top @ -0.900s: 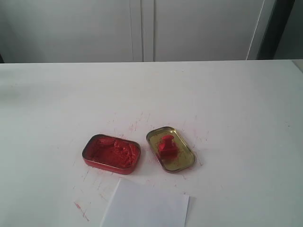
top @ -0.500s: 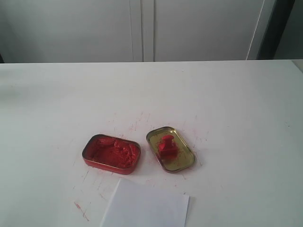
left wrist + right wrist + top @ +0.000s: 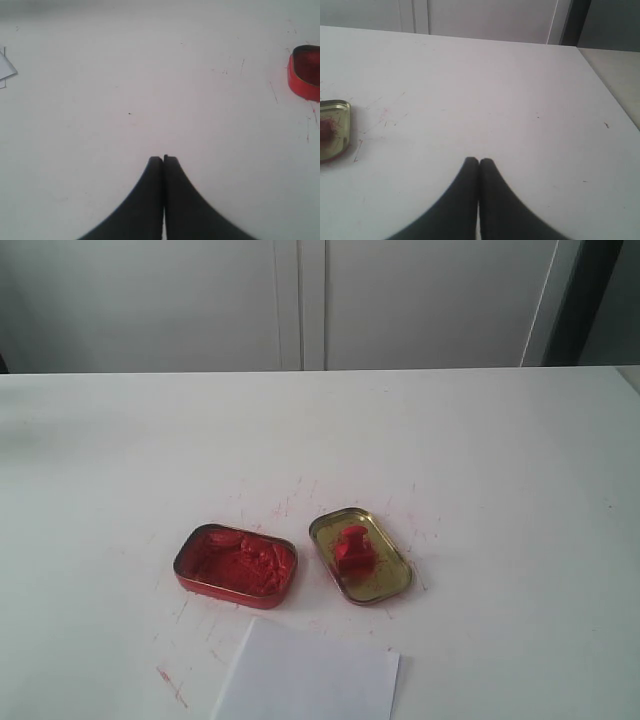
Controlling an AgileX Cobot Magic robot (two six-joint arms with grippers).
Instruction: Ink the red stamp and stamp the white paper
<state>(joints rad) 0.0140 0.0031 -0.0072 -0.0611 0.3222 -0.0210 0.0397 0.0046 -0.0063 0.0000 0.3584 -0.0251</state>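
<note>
The small red stamp [image 3: 352, 548] stands upright inside the gold tin lid [image 3: 385, 585] near the table's middle. Left of it lies the red oblong tin of ink paste [image 3: 236, 565]. The white paper [image 3: 310, 677] lies at the front edge, partly cut off; no stamp mark shows on it. Neither arm appears in the exterior view. My left gripper [image 3: 163, 159] is shut over bare tabletop, with the ink tin [image 3: 306, 72] at the frame's edge and a paper corner [image 3: 6, 70] at the other. My right gripper [image 3: 479, 161] is shut and holds nothing; the gold lid [image 3: 332, 131] and a bit of the stamp [image 3: 326, 127] show far from it.
Red ink smears and scratches mark the white tabletop [image 3: 480, 460] around the tins. White cabinet doors [image 3: 300, 300] stand behind the table. The table's right edge [image 3: 607, 95] shows in the right wrist view.
</note>
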